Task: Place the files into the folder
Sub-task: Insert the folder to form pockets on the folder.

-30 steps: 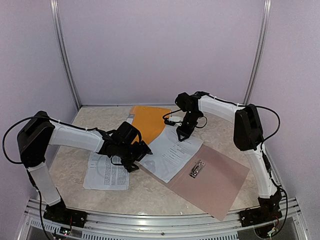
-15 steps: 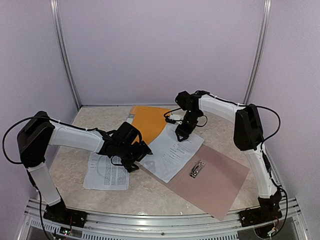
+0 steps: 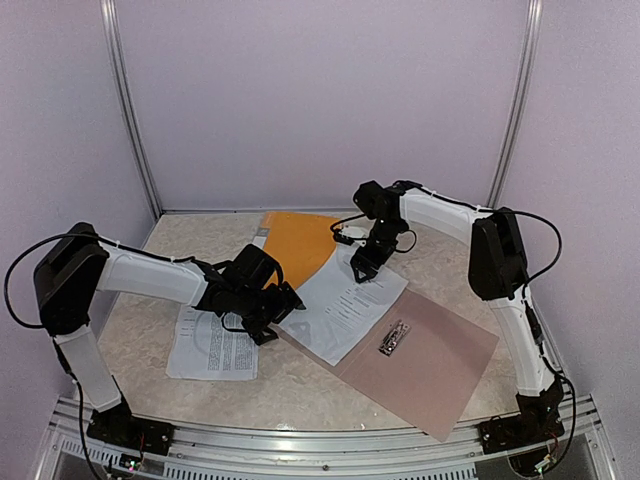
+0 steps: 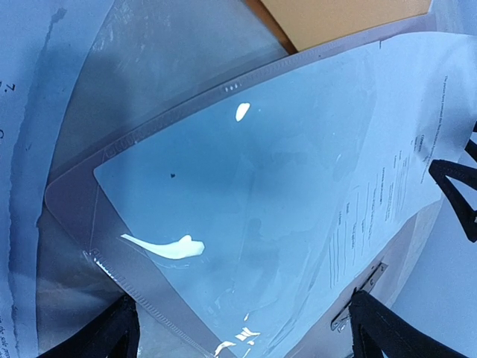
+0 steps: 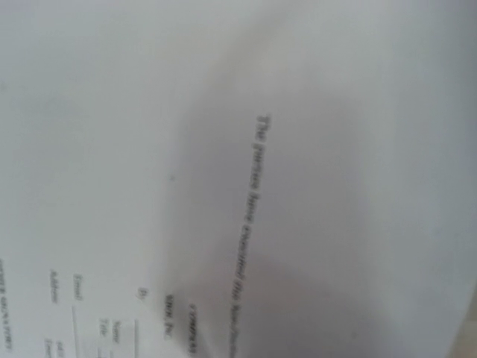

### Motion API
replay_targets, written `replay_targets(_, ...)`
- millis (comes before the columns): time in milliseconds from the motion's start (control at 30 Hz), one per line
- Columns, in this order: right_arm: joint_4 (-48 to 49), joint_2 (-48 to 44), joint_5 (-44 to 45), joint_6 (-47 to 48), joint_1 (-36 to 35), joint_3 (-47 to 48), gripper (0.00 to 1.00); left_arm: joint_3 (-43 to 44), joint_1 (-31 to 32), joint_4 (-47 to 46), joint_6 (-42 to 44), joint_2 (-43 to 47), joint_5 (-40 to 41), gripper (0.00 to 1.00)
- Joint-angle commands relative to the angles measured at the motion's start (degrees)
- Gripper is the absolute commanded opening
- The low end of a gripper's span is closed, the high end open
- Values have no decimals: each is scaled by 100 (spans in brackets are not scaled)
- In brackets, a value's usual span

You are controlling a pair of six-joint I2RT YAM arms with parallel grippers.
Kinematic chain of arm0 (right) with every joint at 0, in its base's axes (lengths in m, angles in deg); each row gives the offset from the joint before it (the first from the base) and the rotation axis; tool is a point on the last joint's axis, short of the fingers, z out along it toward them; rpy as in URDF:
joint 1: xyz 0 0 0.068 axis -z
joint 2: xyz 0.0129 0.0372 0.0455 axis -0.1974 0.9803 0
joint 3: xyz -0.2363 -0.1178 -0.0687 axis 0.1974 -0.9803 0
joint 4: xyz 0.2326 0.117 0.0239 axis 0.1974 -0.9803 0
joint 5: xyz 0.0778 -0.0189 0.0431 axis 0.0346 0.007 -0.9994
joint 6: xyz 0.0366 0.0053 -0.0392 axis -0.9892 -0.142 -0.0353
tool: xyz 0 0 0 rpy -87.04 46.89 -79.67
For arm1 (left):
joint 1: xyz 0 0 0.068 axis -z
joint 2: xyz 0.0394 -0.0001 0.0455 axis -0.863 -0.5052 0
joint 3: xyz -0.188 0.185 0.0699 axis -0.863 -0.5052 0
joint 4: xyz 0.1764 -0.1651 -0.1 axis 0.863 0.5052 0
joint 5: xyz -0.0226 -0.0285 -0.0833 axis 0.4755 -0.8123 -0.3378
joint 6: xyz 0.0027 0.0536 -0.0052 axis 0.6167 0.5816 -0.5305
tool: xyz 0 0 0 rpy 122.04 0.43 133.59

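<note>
Black fingertips (image 4: 112,339) of the left gripper (image 4: 242,328) poke in at the bottom corners of its wrist view. They are cut off by the frame edge and spread wide, with nothing between them. They hover over a clear plastic sheet (image 4: 223,194) whose glare hides much of what lies under it. From overhead this plastic can hardly be made out.

The right gripper (image 3: 360,268) points down at the printed file (image 3: 338,302), close over its far edge. Whether its fingers are parted or pinching the paper cannot be told. The overhead view is too small, and the right wrist view shows no fingers, only blurred lines of print and a soft shadow.

That file lies on the left half of the open taupe folder (image 3: 440,365), beside the metal clip (image 3: 395,337). In the left wrist view the clip is partly cut off by a finger. A second file (image 3: 212,345) lies on the table (image 3: 450,260) under the left arm, which covers its top. An orange cover (image 3: 300,245) lies beyond, its near corner at the folder's edge.
</note>
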Motion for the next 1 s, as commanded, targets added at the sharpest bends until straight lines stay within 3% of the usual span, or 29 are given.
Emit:
replay_targets(0,90,64,8,-89,73,-122,76,-340,-25,742,80,-189,261,94)
replay_targets(433,225,1,-91,-73,83,-364,80,-403,-23,724,32,-152,270,94)
replay_targets(967,99,252,-239,59,-2,2,89,-422,-23,725,36,-134,280,94)
